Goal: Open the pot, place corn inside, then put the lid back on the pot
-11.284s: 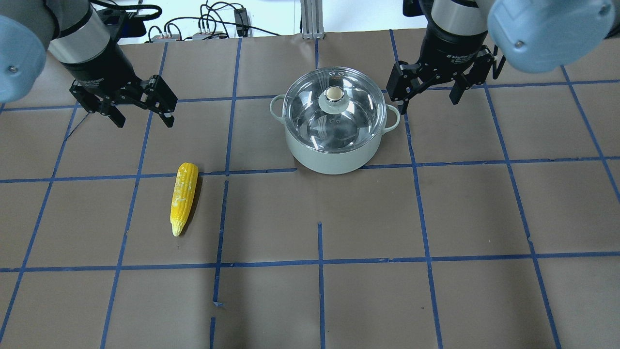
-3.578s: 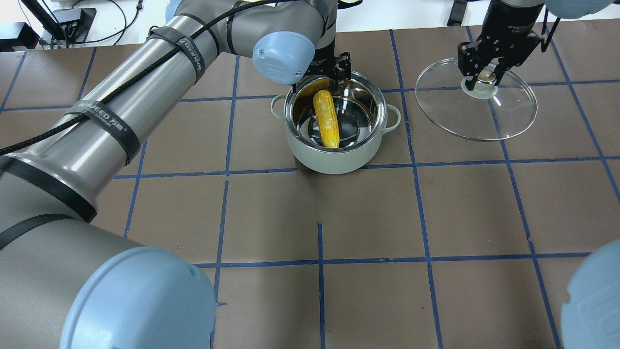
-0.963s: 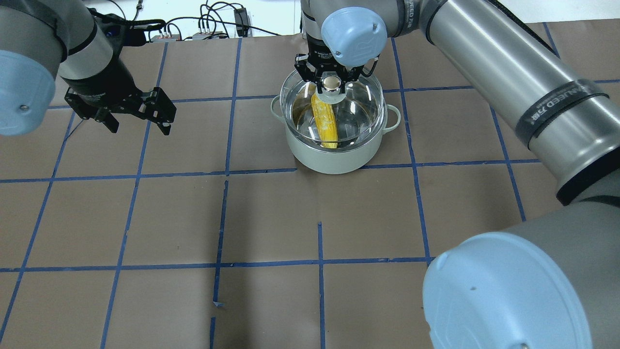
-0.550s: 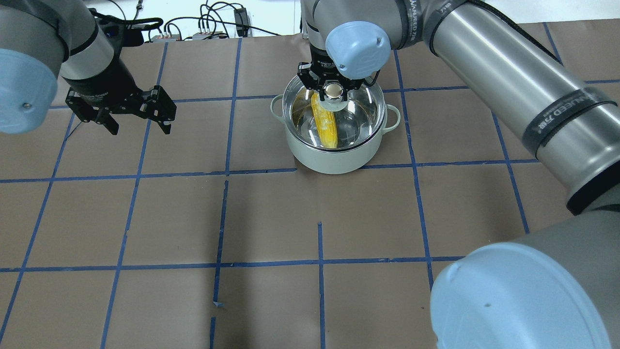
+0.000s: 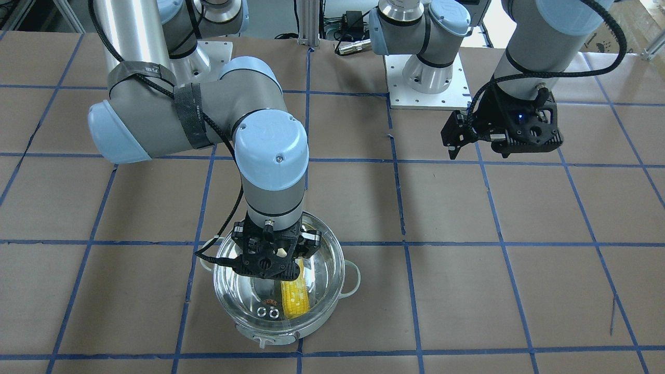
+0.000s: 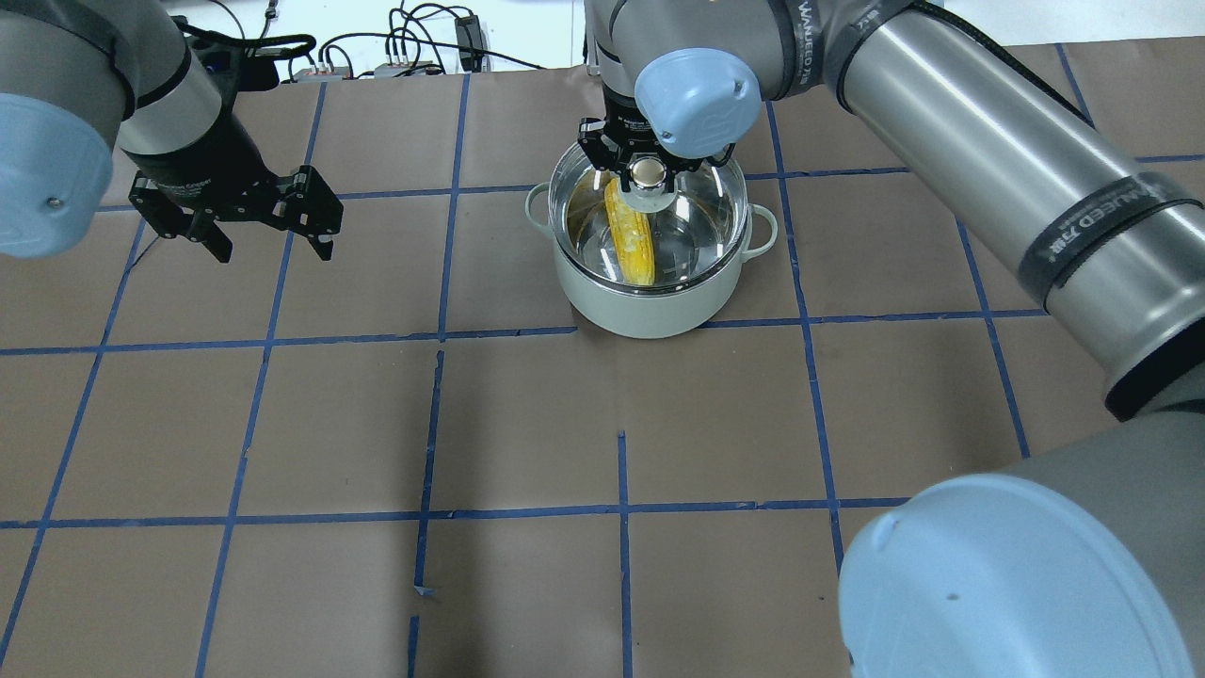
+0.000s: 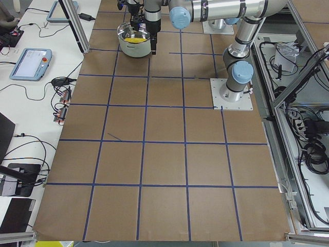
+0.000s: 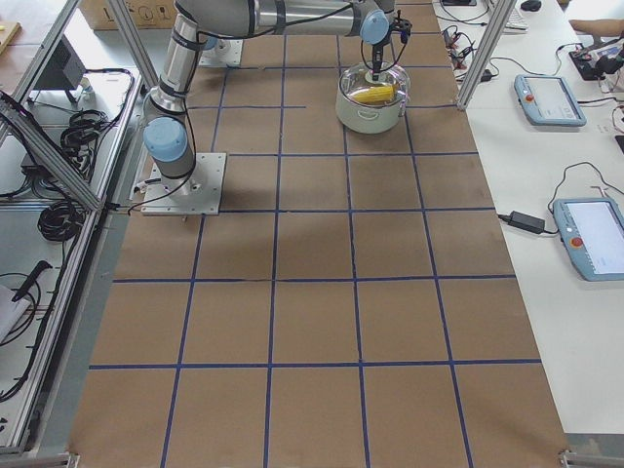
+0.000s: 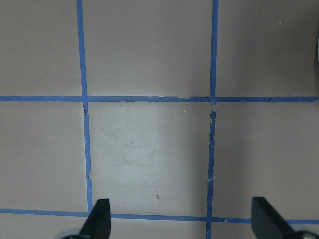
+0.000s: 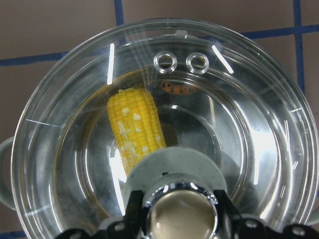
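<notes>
A: pot status?
B: pot (image 6: 650, 303) upright at 12 o'clock on the counter (image 6: 527, 424), overhead view. corn (image 6: 629, 235) is inside it, lying roughly along the 12–6 line, a bit off centre toward 9
A: lid?
B: lid (image 6: 704, 209) is down on the pot rim and covers the opening, corn shows through the glass. vent rings (image 10: 182, 61) at 12 o'clock in the right wrist view
A: hands?
B: right hand (image 6: 646, 174) is straight above the pot, fingers clamped on either side of the lid's knob (image 10: 182, 215). left hand (image 6: 275, 247) is out at 9 o'clock from the pot, well apart from it, fingers spread wide, holding nothing, above bare counter with blue tape lines (image 9: 149, 98)
</notes>
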`<move>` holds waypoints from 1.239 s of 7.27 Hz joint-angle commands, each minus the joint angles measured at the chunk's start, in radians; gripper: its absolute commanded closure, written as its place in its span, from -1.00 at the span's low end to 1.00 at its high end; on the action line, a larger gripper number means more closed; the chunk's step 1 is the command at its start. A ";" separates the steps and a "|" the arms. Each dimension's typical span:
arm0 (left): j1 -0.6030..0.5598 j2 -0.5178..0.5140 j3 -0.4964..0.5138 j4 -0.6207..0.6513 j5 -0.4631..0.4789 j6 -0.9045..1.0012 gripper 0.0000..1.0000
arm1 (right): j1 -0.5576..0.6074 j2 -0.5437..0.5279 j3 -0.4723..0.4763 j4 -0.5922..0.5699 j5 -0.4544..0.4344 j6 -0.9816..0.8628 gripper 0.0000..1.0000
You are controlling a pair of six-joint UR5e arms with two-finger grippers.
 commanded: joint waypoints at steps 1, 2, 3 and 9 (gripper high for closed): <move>0.000 0.000 -0.001 0.006 0.004 0.003 -1.00 | 0.000 -0.002 -0.001 0.020 0.001 0.000 0.60; 0.002 0.001 -0.001 0.006 0.006 0.006 -1.00 | 0.000 -0.001 0.001 0.021 0.002 0.000 0.60; 0.002 0.001 -0.003 0.006 0.006 0.006 -1.00 | 0.001 -0.002 0.004 0.025 0.002 0.000 0.60; 0.002 0.004 -0.003 0.003 0.007 0.006 -1.00 | 0.001 -0.001 -0.011 0.025 0.006 -0.009 -1.00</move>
